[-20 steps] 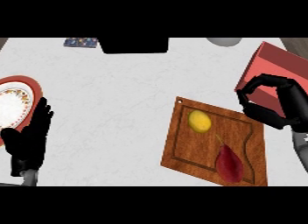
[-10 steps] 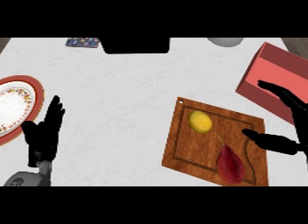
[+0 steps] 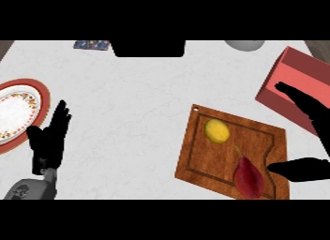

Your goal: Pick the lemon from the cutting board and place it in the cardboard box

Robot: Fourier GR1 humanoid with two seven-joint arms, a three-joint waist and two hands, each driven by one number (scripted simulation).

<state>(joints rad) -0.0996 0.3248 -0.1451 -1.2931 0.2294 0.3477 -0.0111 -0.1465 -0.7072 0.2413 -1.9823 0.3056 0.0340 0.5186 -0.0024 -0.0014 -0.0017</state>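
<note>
A yellow lemon (image 3: 217, 131) lies on the upper left part of a wooden cutting board (image 3: 204, 159). A dark red pear (image 3: 248, 176) lies on the same board, lower down. The red-sided box (image 3: 298, 89) stands at the right edge, behind the board. My right hand (image 3: 317, 117) is open at the right, fingers stretched in front of the box and thumb low over the board's right edge. It stays apart from the lemon. My left hand (image 3: 50, 138) rests open at the lower left, fingers up.
A white plate (image 3: 12, 115) with a red rim and patterned border lies at the left edge, beside my left hand. A black object (image 3: 148, 48) stands at the back centre, a patterned item (image 3: 92, 45) to its left, a grey bowl (image 3: 245, 45) to its right.
My right hand has uncurled from in front of the box and spread open, dropping toward the board's right edge. My left hand has shifted slightly right, away from the plate.
</note>
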